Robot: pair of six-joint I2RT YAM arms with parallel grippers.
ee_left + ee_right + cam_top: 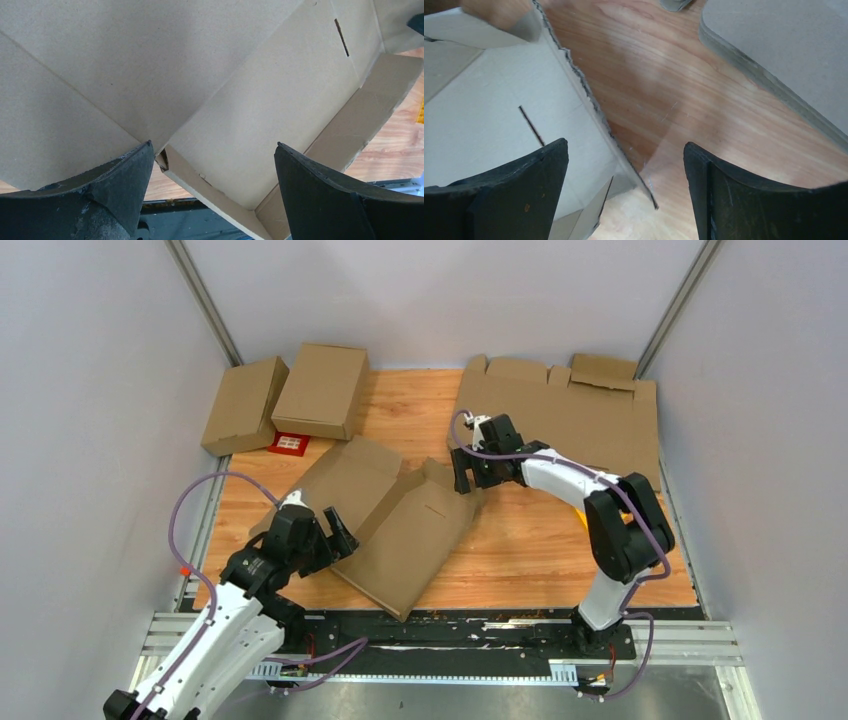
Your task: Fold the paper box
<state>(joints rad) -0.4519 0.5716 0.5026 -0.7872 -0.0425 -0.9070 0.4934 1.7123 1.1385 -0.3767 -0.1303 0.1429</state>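
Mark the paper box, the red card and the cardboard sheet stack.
paper box (408, 538): top external view, its large flat panel.
red card (290, 444): top external view, its middle.
cardboard sheet stack (580, 405): top external view, bare top sheet.

The flat creased corrugated cardboard box (400, 530) is plain brown, unprinted. The wooden table (530, 540) shows orange-brown streaked grain. The small rectangular paper card (290, 444) is red with white marks. The thin arm cables (172, 530) are purple.
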